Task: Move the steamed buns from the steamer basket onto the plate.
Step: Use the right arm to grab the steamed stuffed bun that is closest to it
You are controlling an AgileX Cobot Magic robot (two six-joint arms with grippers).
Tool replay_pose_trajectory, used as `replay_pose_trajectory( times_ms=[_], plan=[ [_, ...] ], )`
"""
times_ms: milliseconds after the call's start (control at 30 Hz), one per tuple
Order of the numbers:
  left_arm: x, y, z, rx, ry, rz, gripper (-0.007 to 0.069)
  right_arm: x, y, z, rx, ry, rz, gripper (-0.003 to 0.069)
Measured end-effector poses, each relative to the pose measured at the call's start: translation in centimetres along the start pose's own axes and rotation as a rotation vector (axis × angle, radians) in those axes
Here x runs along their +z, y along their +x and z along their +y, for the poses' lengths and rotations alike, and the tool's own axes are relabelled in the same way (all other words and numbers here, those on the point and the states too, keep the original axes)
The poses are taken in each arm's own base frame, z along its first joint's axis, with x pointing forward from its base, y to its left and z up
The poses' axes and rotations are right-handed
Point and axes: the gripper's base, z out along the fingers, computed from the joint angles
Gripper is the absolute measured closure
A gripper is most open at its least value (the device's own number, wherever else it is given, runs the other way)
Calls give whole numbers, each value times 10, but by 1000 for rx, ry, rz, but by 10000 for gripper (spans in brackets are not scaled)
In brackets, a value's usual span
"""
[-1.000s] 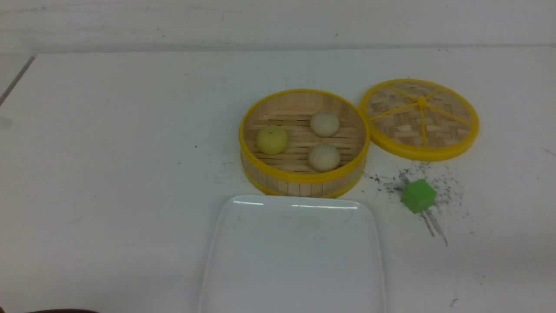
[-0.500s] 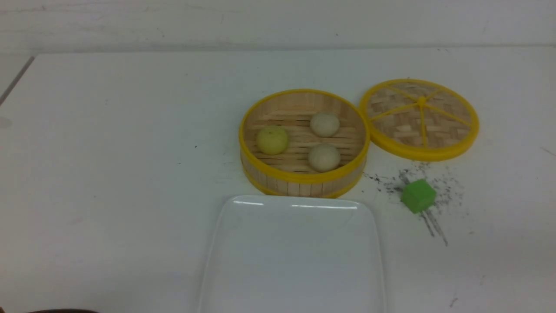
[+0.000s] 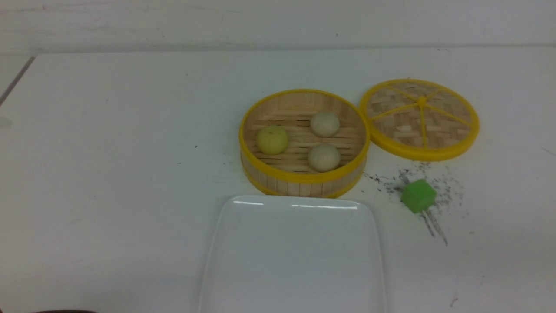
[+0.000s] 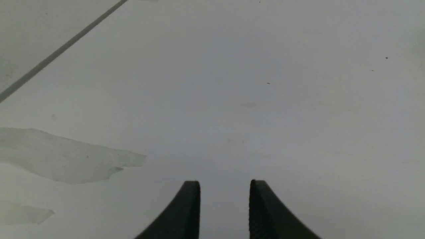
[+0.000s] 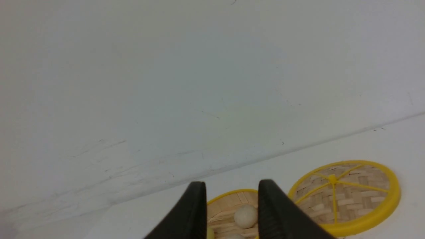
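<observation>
Left claw (image 4: pixel 224 181): fingers parted, a moderate gap between the tips, nothing pinched. Only white tabletop shows behind it. Right claw (image 5: pixel 232 182): also spread, gap about the same look, nothing between the tips. Its camera looks out over the basket and lid to the wall; the basket shows through the gap, behind the claw. Neither claw seen touching anything. Neither claw's fingers are in the front view.

Buns: all three in the steamer basket. Yellow-green bun (image 3: pixel 272 140) on the left side of the slatted floor; far pale bun (image 3: pixel 325 124) and near pale bun (image 3: pixel 324 158) on the right side, one behind the other, apart. Basket (image 3: pixel 304 177) is round bamboo with yellow rims, upright, just beyond the plate (image 3: pixel 293 256). Plate is white, glossy, rounded corners, bare where visible; near end cut off by the view.

Woven lid (image 3: pixel 423 121) lies at the basket's right, right up against it or nearly, can't tell if touching. Green cube (image 3: pixel 419 196) sits on the table nearer than the lid, right of the plate, dark smudges around it.

Table (image 3: pixel 108 174) is white, a few specks and scuffs. Grey strip (image 3: pixel 17 80) runs along its far left. Wall (image 3: pixel 278 24) behind is white too, with faint streaks. Dark curved edge (image 3: pixel 63 311) at the front view's near left corner, too cropped to name.
</observation>
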Motion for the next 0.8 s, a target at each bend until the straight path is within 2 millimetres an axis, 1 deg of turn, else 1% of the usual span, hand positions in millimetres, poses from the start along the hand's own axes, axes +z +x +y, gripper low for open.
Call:
replay_pose_trajectory(
  times_ms=[267, 567, 667, 733, 767, 800],
  plan=[
    [0, 0, 5, 120, -57, -2, 382, 0, 0, 0, -2, 0, -3, 417],
    [0, -1, 8, 212, -94, -12, 382, 0, 0, 1, 13, -8, -1, 417],
    [0, -3, 6, 169, -72, -41, 382, 0, 0, 1, 14, -9, -1, 417],
    [0, -7, 2, 74, -28, -84, 382, 0, 0, 1, 20, -13, 1, 417],
    [0, -7, 2, 66, -27, -84, 382, 0, 0, 1, 20, -12, 1, 417],
    [0, -10, -2, -62, 23, -122, 382, 0, 1, 1, 27, -16, 13, 417]
  ],
)
